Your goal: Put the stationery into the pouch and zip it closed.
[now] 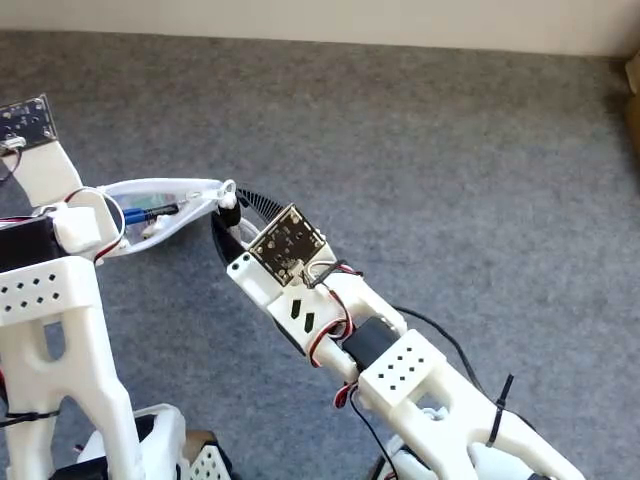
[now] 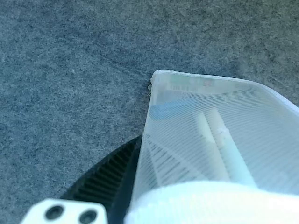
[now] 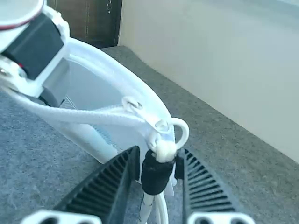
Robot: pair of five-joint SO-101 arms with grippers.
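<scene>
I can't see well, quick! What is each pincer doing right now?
Left pincer: closed on the pouch.
Right pincer: part open around the zipper pull.

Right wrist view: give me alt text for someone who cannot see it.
The right gripper has the black zipper pull of a translucent white pouch between its part-open ribbed fingers. The left arm holds the pouch's far end above grey carpet, with a pale wall behind.

Grey felt surface (image 1: 460,150) covers the table. Pale wall (image 1: 350,18) runs along its far edge. Dark wooden panel (image 3: 86,21) stands beside the wall.
</scene>
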